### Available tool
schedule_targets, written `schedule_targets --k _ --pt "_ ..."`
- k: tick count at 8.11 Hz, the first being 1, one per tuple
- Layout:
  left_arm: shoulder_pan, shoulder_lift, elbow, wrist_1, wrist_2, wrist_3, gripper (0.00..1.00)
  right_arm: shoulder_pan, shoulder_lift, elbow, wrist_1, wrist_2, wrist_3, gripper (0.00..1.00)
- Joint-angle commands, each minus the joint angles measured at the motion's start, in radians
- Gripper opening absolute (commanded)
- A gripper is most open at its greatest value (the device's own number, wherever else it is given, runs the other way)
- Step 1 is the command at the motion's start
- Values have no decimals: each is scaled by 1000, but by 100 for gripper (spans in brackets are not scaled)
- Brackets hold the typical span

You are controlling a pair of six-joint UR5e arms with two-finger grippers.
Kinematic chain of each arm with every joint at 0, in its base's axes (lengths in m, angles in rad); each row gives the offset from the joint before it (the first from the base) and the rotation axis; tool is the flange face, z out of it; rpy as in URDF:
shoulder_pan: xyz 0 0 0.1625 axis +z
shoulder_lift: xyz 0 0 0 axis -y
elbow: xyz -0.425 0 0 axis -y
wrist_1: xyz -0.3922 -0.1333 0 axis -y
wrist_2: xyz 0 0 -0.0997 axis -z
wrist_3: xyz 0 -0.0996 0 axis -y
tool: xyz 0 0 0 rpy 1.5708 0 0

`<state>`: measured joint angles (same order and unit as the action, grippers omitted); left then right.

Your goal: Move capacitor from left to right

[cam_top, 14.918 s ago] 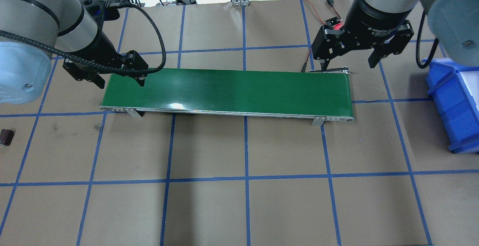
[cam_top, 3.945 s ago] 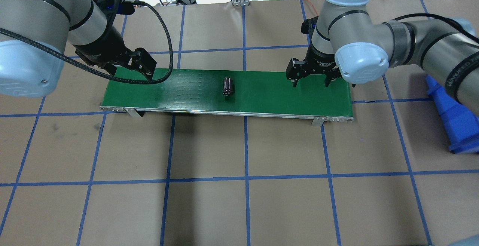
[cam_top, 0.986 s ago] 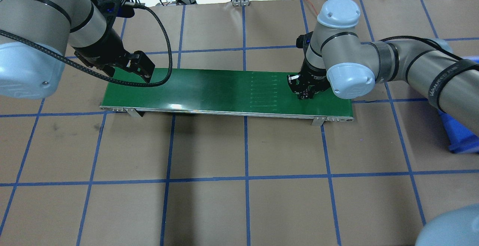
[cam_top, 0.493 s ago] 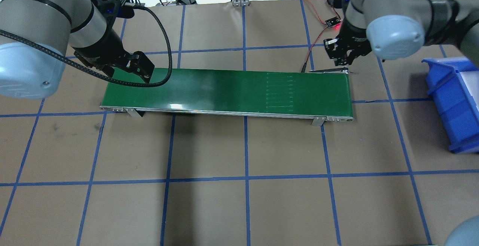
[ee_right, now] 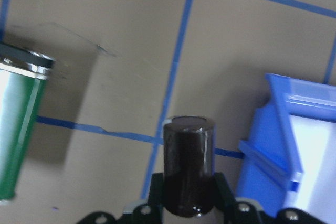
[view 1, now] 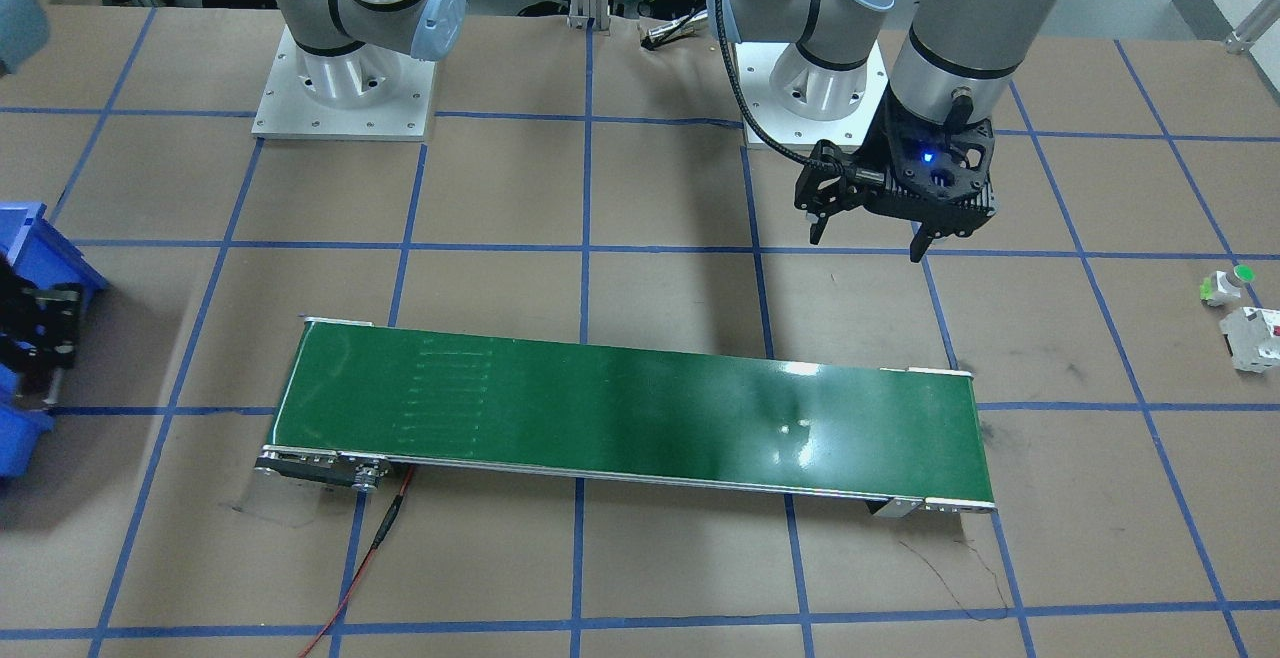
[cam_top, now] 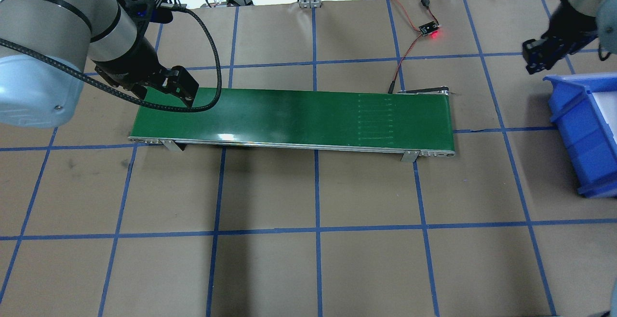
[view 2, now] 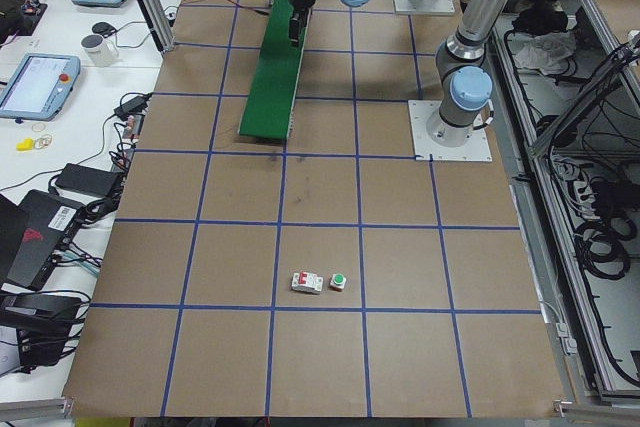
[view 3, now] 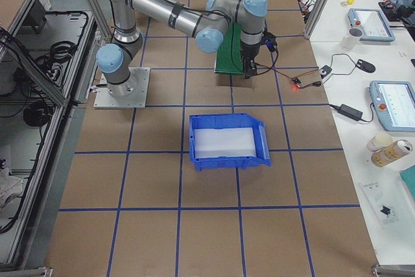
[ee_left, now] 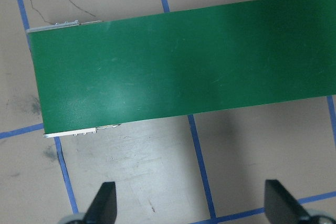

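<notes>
The capacitor, a stubby dark maroon-black cylinder with a glossy side and a flat greyish end, is gripped by its lower half in the right gripper and held clear of the table, toward the far right corner.

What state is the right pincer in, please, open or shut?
Shut: the right pincer grips the capacitor, near the blue bin.

Capacitor base hidden inside right claw.
</notes>
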<state>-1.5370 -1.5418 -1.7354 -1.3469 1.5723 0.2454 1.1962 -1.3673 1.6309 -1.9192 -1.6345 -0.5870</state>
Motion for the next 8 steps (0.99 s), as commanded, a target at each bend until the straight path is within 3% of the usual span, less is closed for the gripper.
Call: schedule_targets --k 1,3,6,7,8 --pt "0 0 -1 0 0 0 100 -280 10 4 -9 15 -400 0" --pt "0 0 -1 0 0 0 100 -389 116 15 -76 13 -474 0" --pt "0 0 -3 0 0 0 100 -403 247 53 -210 -4 -465 0" --pt "1 -1 -3 0 0 0 100 -412 241 58 -221 -1 -471 35" --pt "0 0 -3 0 0 0 100 -412 228 58 -209 17 -470 97"
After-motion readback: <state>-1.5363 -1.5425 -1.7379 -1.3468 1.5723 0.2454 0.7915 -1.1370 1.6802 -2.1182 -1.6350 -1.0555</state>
